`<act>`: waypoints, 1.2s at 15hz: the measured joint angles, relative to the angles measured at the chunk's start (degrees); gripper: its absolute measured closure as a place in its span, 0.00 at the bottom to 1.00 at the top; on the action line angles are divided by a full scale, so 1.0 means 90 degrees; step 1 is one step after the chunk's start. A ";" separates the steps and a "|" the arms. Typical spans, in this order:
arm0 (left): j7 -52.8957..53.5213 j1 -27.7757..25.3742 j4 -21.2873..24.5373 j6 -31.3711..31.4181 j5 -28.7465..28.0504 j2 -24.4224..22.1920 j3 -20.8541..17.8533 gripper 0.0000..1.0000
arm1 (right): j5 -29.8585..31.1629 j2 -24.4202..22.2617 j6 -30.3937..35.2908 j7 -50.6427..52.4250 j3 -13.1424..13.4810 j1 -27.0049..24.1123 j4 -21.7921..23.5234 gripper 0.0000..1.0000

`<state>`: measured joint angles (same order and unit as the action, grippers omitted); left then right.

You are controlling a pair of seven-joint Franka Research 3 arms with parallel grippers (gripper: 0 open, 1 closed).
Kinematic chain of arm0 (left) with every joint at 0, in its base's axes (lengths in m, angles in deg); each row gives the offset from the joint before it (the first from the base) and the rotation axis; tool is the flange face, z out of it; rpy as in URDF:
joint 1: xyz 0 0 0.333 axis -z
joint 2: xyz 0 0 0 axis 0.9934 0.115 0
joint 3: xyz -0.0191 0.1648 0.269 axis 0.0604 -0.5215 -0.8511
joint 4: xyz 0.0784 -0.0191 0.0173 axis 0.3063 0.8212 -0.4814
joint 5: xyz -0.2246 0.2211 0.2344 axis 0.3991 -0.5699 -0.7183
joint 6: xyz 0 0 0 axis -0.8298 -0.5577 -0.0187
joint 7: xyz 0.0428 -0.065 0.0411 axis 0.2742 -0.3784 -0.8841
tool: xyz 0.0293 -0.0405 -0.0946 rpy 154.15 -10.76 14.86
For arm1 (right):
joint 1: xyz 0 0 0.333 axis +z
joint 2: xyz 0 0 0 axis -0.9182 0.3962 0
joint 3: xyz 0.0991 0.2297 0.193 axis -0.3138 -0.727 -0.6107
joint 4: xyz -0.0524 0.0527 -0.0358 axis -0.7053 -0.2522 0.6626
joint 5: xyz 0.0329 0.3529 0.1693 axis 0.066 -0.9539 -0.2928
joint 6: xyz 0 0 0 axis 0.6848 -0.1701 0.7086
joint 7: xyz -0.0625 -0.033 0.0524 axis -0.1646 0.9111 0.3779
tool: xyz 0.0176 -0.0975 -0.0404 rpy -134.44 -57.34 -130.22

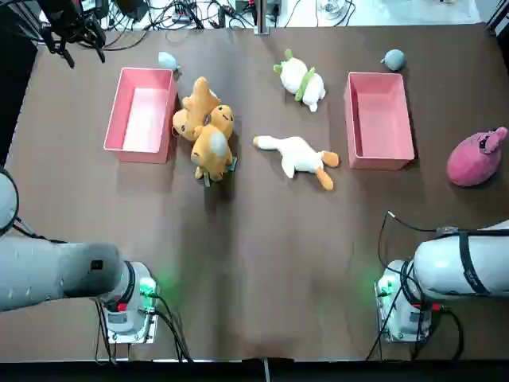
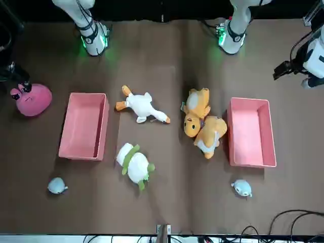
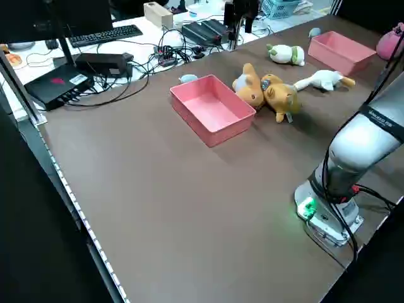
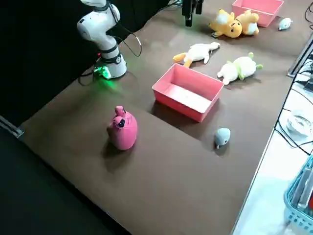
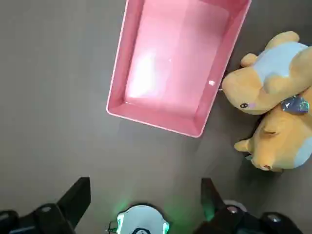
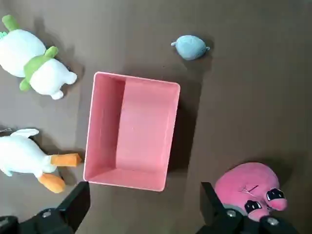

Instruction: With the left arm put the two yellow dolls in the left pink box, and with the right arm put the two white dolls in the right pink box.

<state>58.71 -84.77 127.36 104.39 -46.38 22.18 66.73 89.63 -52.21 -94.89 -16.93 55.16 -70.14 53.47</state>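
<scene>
Over the brown tabletop (image 1: 254,278), see the left claw (image 5: 145,187), wide and empty, raised near the left pink plastic box (image 5: 165,63); likewise the right claw (image 6: 145,187), near the right pink plastic box (image 6: 141,126). Just beside the left box, find two orange-yellow plush dolls (image 1: 188,119) (image 1: 213,147), touching; between boxes, a white plush goose (image 1: 296,153) and green-trimmed white plush (image 1: 297,78). Judge as pre-grasp; next, align and lower over one doll each. Can't read the black device's white sticker (image 3: 78,79).

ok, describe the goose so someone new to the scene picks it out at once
Find the right pink box on the brown table. Just beside its left long side lies the goose, white and long-necked. Its orange feet set it apart from the green-trimmed white doll.
</scene>
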 joint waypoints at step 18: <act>-0.0144 0.1111 -0.0072 0.0442 0.0836 0.1572 0.0243 0.01 | 0.0000 0.0000 -0.0002 0.0000 0.0000 0.0000 0.0005 0.01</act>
<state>57.42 -74.77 126.71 108.37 -38.85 36.32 68.92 89.63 -52.21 -94.91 -16.93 55.16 -70.14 53.51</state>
